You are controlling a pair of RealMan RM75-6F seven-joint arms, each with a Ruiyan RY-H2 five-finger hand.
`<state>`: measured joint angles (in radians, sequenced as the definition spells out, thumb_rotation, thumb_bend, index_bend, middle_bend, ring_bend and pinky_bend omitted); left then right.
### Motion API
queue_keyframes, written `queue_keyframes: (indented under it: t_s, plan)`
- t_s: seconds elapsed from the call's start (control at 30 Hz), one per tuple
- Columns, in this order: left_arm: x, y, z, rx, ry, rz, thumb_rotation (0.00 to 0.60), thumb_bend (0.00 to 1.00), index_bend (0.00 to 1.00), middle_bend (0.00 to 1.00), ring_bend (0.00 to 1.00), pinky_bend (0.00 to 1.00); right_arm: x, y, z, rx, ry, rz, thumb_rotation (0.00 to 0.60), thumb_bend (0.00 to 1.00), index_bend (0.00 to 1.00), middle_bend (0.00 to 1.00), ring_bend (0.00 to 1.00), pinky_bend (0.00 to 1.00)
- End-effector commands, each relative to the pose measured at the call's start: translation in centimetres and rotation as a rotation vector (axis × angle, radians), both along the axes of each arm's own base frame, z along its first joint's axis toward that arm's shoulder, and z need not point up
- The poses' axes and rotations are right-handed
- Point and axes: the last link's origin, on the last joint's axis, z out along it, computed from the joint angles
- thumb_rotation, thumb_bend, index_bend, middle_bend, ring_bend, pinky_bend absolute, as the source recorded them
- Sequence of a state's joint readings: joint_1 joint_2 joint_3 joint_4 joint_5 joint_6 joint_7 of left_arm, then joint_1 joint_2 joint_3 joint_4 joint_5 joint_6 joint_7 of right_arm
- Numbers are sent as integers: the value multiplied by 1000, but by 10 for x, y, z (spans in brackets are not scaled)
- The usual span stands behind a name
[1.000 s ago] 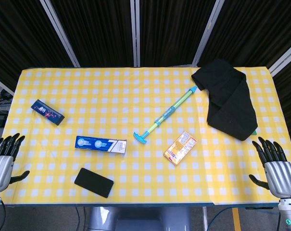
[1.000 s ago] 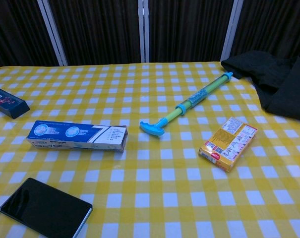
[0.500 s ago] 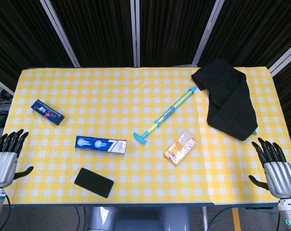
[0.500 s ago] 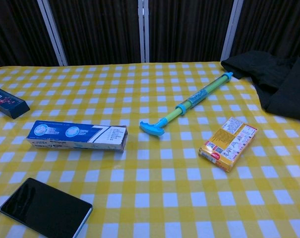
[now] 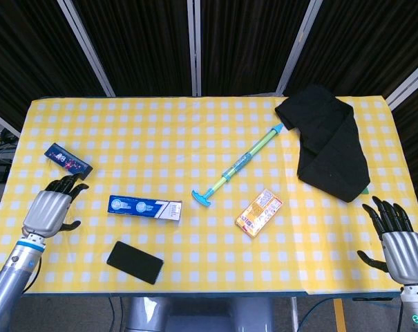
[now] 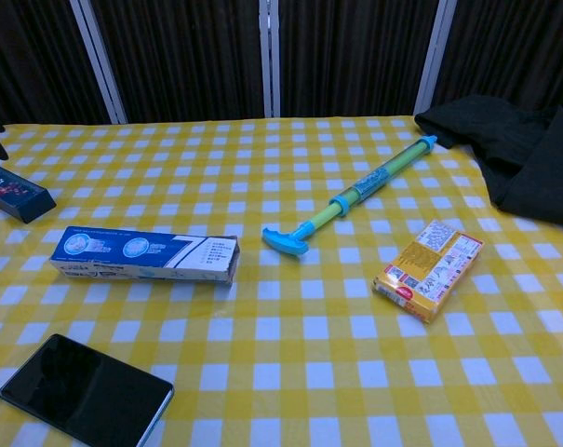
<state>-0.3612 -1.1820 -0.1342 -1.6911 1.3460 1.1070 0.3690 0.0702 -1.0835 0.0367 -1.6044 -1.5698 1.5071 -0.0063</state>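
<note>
My left hand [image 5: 51, 206] hovers over the left part of the yellow checked table [image 5: 160, 131], fingers apart and holding nothing. It lies just below a small dark blue pack [image 5: 68, 160] and left of a blue toothpaste box [image 5: 145, 207]. My right hand [image 5: 395, 238] is spread open over the table's right front part, holding nothing, with a black cloth [image 5: 327, 142] as the closest thing to it. The chest view shows the dark blue pack [image 6: 16, 192] and the toothpaste box [image 6: 143, 255], but neither hand clearly.
A black phone [image 5: 135, 262] lies near the front edge, left of centre. A green and blue water squirter [image 5: 238, 167] lies diagonally mid-table, with an orange snack box [image 5: 259, 212] in front of it. Dark curtains stand behind the table.
My left hand has moved from beyond the table's left edge up and to the right, over the tablecloth toward the dark blue pack. The right hand has barely shifted.
</note>
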Motion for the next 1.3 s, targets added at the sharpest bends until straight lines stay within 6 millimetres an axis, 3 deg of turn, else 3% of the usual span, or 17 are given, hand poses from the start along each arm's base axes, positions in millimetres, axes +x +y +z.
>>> queue_keyframes:
  t_s: [0.03,0.2,0.53,1.1,1.23,1.3]
  plan:
    - [12,18,-19,-46,36,-12,600,85,232,58,112,206,0,0,3,-8,-9,0,600,30,153,0,0,0]
    - [24,25,-39,-109,59,-11,600,139,227,58,112,206,-2,-1,6,-14,-21,-5,600,31,171,0,0,0]
    - [44,37,-77,-194,96,17,600,138,210,57,112,203,-3,-2,10,-20,-40,-7,600,31,182,0,0,0]
    - [57,54,-116,-193,190,78,600,138,231,60,116,214,-6,-4,20,-36,-70,-12,600,31,197,0,0,0]
    - [59,58,-121,-191,199,84,600,147,303,135,175,249,-7,-3,21,-41,-68,-9,600,31,200,0,0,0]
    - [62,59,-124,-194,191,91,600,169,408,237,257,305,-7,-3,22,-44,-71,-12,600,31,202,0,0,0]
